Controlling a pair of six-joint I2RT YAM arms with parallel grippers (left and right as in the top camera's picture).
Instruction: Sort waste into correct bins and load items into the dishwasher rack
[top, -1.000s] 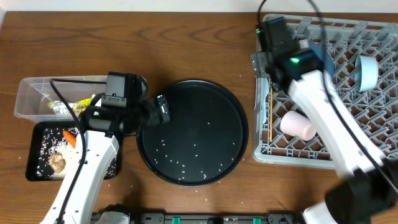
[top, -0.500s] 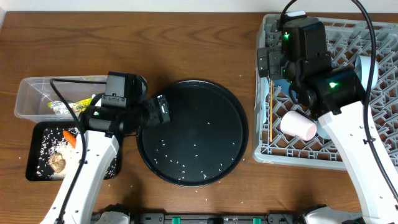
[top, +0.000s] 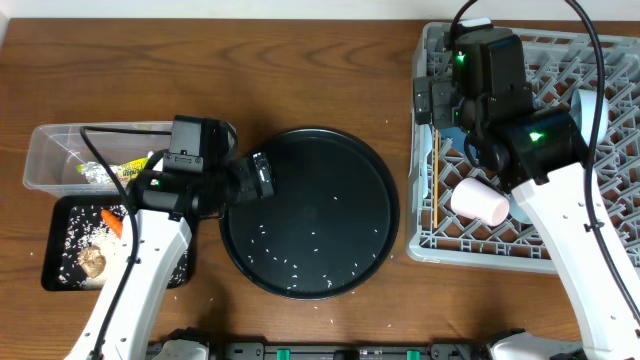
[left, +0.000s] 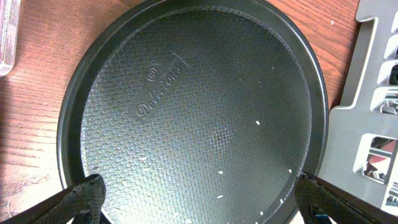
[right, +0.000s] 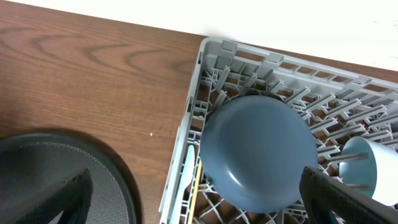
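The grey dishwasher rack stands at the right. It holds a pink cup, a light-blue cup, a chopstick and a dark-blue plate standing on edge. A white utensil lies by the chopstick. My right gripper is open and empty above the rack's left part. My left gripper is open and empty over the round black tray's left edge. The clear tub holds the wrapper and foil. The shallow black tray holds carrot, brown lump and rice.
The large round black tray lies in the middle with rice grains scattered on it, also seen in the left wrist view. A few grains lie on the wooden table in front of it.
A second ago my right arm reached across the rack from the lower right; it has since swung upright over the rack's left part and held still. The left arm has not moved.
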